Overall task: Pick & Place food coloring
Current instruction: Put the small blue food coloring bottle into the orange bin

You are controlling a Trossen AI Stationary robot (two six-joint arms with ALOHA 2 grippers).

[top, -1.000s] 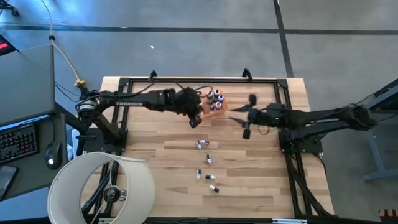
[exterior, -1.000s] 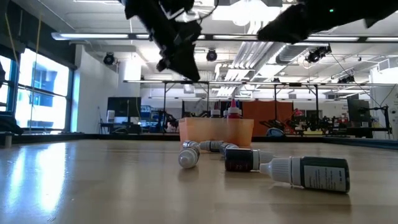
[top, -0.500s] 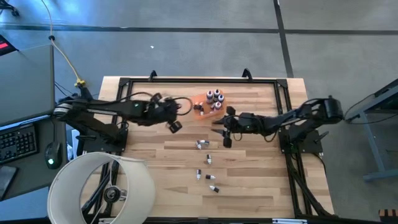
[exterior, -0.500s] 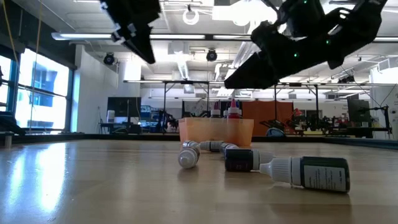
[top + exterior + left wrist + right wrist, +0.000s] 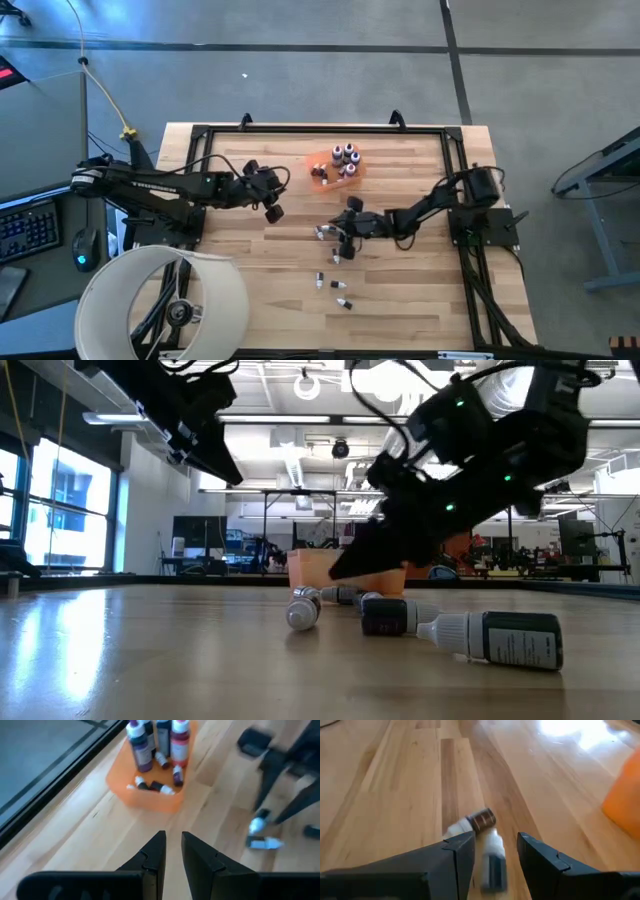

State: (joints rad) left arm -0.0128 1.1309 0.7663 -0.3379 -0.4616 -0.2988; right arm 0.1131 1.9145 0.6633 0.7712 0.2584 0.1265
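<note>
An orange tray at the table's far middle holds several food coloring bottles, some upright and some lying. More bottles lie loose on the wood on their sides. My right gripper is open and low over the loose ones. In the right wrist view its fingers stand on either side of a lying white-capped bottle, with a second bottle just beyond. My left gripper is empty and hangs left of the tray. Its fingers are a narrow gap apart.
Three more bottles lie nearer the front edge, one of them close to the low camera. A black frame rail rings the table. A big white round shade overlaps the near left corner.
My left gripper has drawn back from beside the tray toward the table's left edge. My right gripper has gone toward the left and near edges and come down, from beside the tray to just over the loose bottles. The bottles have stayed where they were.
</note>
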